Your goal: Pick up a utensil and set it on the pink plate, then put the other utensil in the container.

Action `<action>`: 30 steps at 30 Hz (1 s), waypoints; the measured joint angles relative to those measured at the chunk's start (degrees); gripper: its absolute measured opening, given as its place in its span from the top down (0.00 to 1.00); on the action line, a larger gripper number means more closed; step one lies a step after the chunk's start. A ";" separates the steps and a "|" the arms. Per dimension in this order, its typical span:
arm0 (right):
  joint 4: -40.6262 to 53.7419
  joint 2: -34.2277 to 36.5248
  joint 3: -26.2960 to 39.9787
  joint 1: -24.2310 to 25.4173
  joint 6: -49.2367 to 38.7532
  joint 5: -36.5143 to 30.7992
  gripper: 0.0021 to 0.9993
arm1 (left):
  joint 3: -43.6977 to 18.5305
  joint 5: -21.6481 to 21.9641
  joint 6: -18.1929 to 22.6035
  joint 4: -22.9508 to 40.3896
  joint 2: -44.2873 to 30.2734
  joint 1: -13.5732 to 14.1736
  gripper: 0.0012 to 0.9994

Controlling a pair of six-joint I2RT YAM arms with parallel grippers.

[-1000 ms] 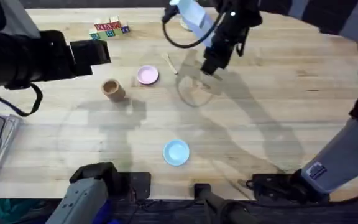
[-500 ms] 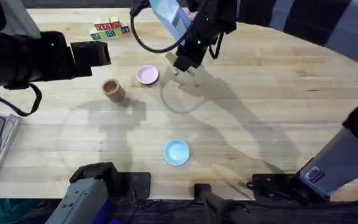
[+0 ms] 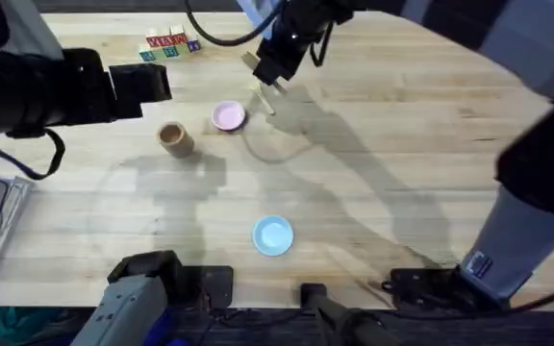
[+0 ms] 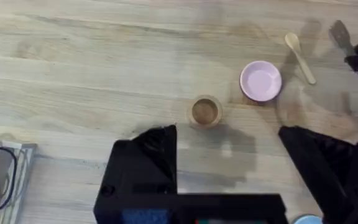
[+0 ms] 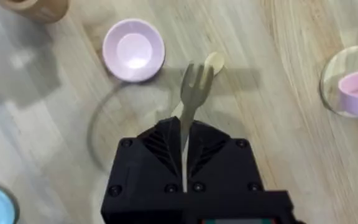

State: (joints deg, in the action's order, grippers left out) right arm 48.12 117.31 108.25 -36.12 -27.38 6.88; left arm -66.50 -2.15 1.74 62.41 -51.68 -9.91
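The right end effector (image 5: 185,146) is clamped on the handle of the small light wooden fork (image 5: 193,93), raised above the table just right of the small round pale pink plate (image 3: 228,116). Best to shift left until the tines are over the plate's middle, lower gently, then release. The left end effector (image 4: 229,162) hangs apart, idle

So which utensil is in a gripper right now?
The fork, clamped by its handle in the right gripper; the spoon lies loose on the table.

The right arm reaches far across, its hand (image 5: 184,163) clamped on the fork (image 5: 194,93); the left hand (image 4: 229,155) hovers spread.
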 joint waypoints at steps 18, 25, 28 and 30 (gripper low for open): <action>-7.57 11.47 5.29 -4.69 3.39 3.20 0.97 | 0.00 0.00 0.00 0.00 0.00 0.00 0.01; -10.22 13.25 5.31 -5.44 3.67 3.77 0.97 | 0.00 0.00 0.00 0.00 -0.01 0.00 0.01; -10.46 14.14 5.31 -5.44 4.06 3.91 0.97 | 0.00 0.00 0.00 0.00 -0.01 0.00 0.01; -10.65 14.78 5.31 -5.44 4.29 3.91 0.97 | 0.00 0.00 0.00 0.00 0.00 0.00 0.01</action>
State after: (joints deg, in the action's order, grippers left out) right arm 37.47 132.09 113.56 -41.56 -23.09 10.79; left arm -66.50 -2.15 1.74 62.41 -51.68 -9.91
